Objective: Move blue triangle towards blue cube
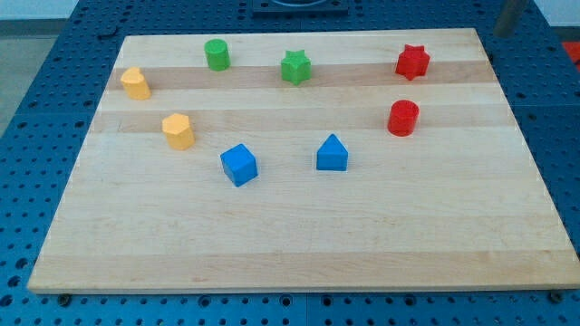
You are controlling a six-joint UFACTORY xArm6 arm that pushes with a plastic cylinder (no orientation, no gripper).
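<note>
Blue cube point(239, 165) sits nearest the cam, w/ blue triangle point(333, 153) near it on the view's right, apart, clear board between. Your tip isn't clearly visible; a dark blurred shape point(507, 16) at top right corner is the rod. It's just past the board's right edge, right of the red star; nothing looks touched. Judgement: you'd start from the triangle's right side, push leftward. Red cylinder point(403, 118) stands near that approach; watch it.
</note>
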